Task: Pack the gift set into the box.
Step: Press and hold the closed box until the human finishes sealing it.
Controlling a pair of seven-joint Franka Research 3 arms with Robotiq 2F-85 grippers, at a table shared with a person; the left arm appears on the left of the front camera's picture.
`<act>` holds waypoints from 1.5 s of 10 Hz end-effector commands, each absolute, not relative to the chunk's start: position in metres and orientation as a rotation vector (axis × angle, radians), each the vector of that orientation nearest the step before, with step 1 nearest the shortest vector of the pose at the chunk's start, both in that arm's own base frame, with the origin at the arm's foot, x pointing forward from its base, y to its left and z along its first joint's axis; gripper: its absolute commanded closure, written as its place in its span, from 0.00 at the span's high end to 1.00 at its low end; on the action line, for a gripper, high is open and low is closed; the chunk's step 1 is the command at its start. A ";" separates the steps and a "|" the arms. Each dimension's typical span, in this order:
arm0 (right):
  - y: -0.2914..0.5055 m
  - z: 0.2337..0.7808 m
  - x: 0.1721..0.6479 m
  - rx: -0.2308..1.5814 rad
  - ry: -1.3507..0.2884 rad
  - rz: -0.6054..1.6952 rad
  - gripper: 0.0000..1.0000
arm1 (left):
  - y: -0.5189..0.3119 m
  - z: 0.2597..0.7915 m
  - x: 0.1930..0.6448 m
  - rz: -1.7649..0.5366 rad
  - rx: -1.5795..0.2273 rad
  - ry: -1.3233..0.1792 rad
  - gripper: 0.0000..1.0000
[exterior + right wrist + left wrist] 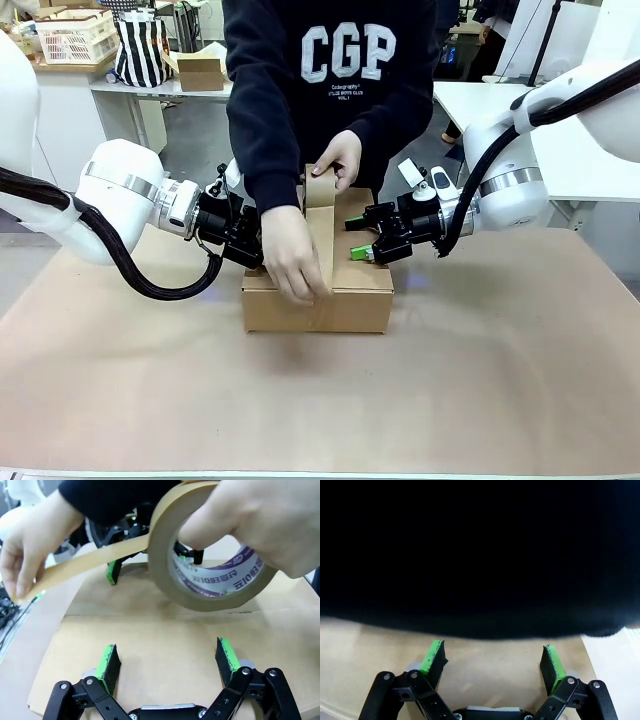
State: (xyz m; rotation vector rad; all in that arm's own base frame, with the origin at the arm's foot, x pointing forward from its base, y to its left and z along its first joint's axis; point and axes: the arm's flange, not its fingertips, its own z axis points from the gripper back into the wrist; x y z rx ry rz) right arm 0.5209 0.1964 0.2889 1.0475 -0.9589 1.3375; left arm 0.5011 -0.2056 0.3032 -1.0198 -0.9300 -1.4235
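The box (pixel 350 300) stands closed at the middle of the table, so the gift set is out of view. A person's hand (pixel 292 262) holds a strip of brown tape (pixel 322 240) above the box's top, while the other hand (pixel 340 155) holds the tape roll (pixel 320 187) at the far edge. My left gripper (pixel 250 245) is open over the box's left top edge. My right gripper (pixel 362 242) is open over the right top edge. The right wrist view shows my open right gripper (pixel 167 660) above the box top (pixel 150 630), below the tape roll (pixel 162 555). My open left gripper (pixel 492 662) sits under a dark sleeve (pixel 480 555).
Brown paper (pixel 500 380) covers the table. Behind the person, a bench holds a white basket (pixel 75 38), a striped bag (pixel 142 48) and a small carton (pixel 200 70). A white table (pixel 470 100) stands at the back right.
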 end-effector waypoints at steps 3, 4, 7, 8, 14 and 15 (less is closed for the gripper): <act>0.195 0.286 0.519 1.040 -0.956 1.324 1.00 | -0.205 0.300 0.500 -1.420 -1.015 -0.922 1.00; 0.195 0.286 0.519 1.040 -0.956 1.324 1.00 | -0.205 0.300 0.500 -1.420 -1.015 -0.922 1.00; 0.195 0.286 0.519 1.040 -0.956 1.324 1.00 | -0.205 0.300 0.500 -1.420 -1.015 -0.922 1.00; 0.195 0.286 0.519 1.040 -0.956 1.324 1.00 | -0.205 0.300 0.500 -1.420 -1.015 -0.922 1.00; 0.195 0.286 0.519 1.040 -0.956 1.324 1.00 | -0.205 0.300 0.500 -1.420 -1.015 -0.922 1.00; 0.195 0.286 0.519 1.040 -0.956 1.324 1.00 | -0.205 0.300 0.500 -1.420 -1.015 -0.922 1.00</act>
